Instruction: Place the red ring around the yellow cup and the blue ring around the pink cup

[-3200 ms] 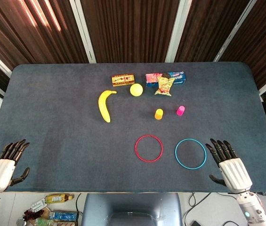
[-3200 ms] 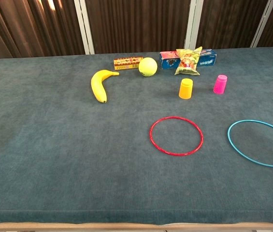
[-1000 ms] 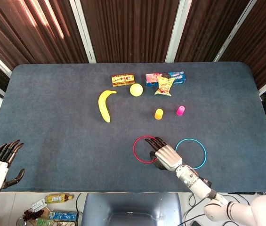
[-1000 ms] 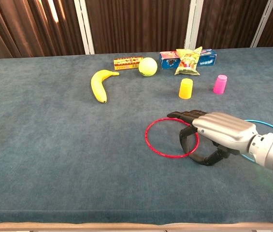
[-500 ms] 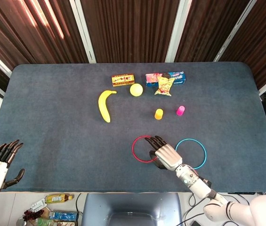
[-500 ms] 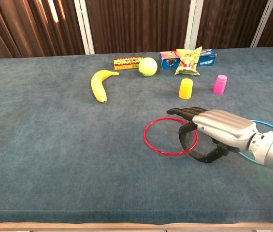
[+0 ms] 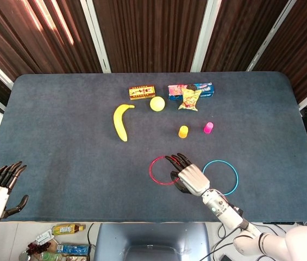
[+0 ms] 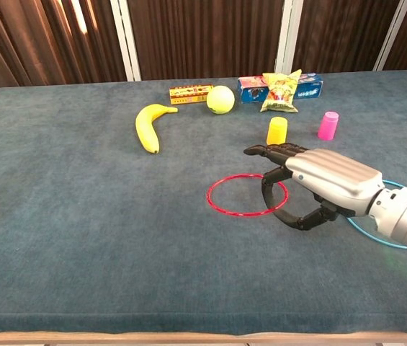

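One red ring [image 8: 245, 195] lifted, shifted left

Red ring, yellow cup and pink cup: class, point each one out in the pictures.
red ring [image 8: 226, 210]: chest view, on its near-left rim.
yellow cup [image 8: 277, 131]: chest view, middle of its side.
pink cup [image 7: 208, 128]: head view, middle of the cup.

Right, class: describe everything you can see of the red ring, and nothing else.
The red ring is a thin, plain hoop, apparently plastic, held tilted over the blue-grey table. It sits near the front, in front of the yellow cup and encircling nothing. The right hand grips its right side, with dark fingers hooked through it. The blue ring lies beyond the hand.
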{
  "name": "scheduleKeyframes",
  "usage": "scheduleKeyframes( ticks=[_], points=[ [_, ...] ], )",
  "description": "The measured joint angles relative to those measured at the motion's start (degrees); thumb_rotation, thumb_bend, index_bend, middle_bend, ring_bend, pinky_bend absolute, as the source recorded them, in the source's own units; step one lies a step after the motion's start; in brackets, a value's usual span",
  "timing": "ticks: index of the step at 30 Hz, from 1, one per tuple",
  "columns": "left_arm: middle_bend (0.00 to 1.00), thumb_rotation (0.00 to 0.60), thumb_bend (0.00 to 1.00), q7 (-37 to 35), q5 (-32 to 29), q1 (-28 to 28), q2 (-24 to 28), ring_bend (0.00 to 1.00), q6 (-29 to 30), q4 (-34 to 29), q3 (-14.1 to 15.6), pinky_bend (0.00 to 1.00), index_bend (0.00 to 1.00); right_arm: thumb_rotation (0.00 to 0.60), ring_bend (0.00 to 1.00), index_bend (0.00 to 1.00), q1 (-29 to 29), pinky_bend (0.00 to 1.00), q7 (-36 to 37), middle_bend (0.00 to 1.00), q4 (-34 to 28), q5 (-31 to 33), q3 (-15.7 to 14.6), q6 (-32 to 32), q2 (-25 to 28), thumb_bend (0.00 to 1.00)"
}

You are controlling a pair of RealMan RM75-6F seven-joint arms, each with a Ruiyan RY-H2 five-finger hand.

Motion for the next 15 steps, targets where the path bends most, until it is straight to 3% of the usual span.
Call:
scheduleKeyframes(
  ticks=[15],
  points=[
    [0.0,0.6,0.39,0.14,-0.17,0.13,0.14,0.0,0.12,-0.17,-0.07,0.05,0.0,0.6,0.0,0.92,1.19,0.0,-0.08,0.16,0.12,-1.38,2.53,5.4,-0.12,0.55]
  ],
)
